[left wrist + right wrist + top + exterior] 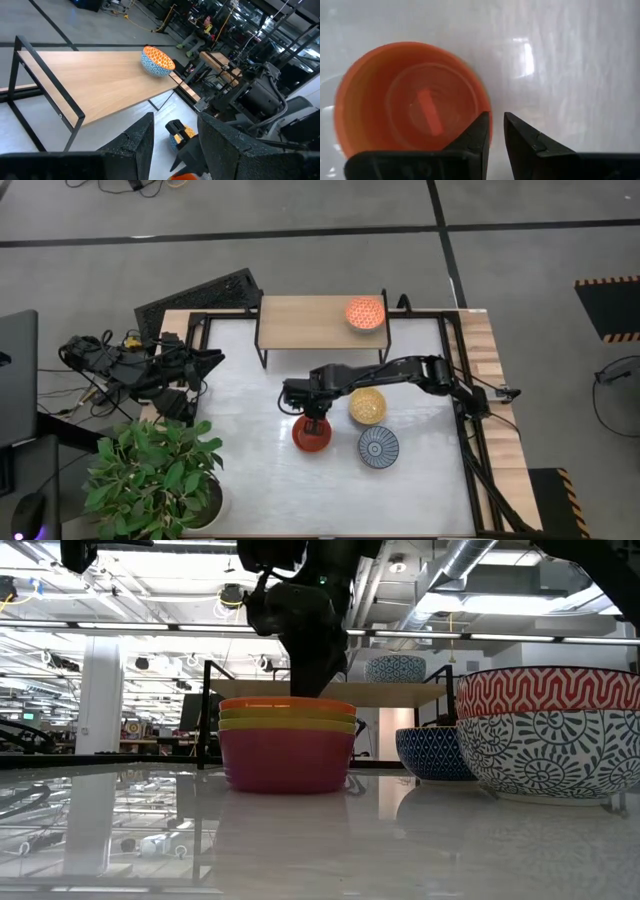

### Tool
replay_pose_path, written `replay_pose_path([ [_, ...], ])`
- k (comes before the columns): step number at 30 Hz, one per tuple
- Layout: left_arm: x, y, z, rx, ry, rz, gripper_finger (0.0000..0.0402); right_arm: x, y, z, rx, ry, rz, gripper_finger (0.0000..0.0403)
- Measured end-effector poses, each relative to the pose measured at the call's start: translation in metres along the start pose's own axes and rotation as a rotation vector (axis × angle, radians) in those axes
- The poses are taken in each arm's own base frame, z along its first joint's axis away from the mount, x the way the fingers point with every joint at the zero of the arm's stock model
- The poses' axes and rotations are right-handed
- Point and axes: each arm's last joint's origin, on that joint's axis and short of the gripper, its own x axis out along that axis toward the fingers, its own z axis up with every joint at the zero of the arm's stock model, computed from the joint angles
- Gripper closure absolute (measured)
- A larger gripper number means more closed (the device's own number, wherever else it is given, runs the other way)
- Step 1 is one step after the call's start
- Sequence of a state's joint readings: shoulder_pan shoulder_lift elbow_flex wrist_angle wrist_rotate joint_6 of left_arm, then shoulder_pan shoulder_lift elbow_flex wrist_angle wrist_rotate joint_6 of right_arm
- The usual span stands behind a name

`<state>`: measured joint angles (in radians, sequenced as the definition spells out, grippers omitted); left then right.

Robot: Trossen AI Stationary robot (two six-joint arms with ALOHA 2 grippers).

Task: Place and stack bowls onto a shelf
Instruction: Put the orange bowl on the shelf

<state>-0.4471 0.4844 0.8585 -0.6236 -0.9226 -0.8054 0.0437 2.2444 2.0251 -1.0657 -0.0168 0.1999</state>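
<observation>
On the white bench [250, 470], the wooden shelf [310, 315] carries one orange-patterned bowl [365, 313] at its right end. Nearer, the right pincer [312, 423] straddles the stacked bowls' [311, 435] rim, fingers narrowly apart; the left pincer [175, 140], parted, waits at the bench's left edge.

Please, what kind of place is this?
Probably a robotics lab in a large open industrial hall: exposed ceiling ducts, a concrete floor with hazard tape, and a tabletop carrying a shelf and a nested bowl stack.
</observation>
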Motion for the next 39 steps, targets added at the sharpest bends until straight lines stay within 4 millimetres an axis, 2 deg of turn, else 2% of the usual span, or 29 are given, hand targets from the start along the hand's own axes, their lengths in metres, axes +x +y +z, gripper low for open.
replay_pose_path([
  [6, 0.0, 0.0, 0.0, 0.0, 0.0, 0.0, 0.0266, 0.01, 0.003, -0.001, -0.003, 0.032, 0.039, 0.0321],
  [19, 0.0, 0.0, 0.0, 0.001, 0.0, 0.0, 0.0266, 0.009, 0.001, -0.001, -0.015, 0.033, 0.038, 0.0322],
  [28, 0.0, 0.001, -0.001, 0.014, 0.01, 0.01, 0.0266, 0.009, 0.0, -0.002, -0.016, 0.044, 0.037, 0.0355],
  [32, 0.0, 0.001, -0.001, 0.014, 0.01, 0.01, 0.0266, 0.009, 0.001, -0.002, -0.017, 0.047, 0.038, 0.0383],
  [39, 0.0, 0.001, -0.001, 0.011, 0.01, 0.01, 0.0266, 0.009, -0.003, -0.003, 0.017, 0.061, 0.035, 0.0386],
])
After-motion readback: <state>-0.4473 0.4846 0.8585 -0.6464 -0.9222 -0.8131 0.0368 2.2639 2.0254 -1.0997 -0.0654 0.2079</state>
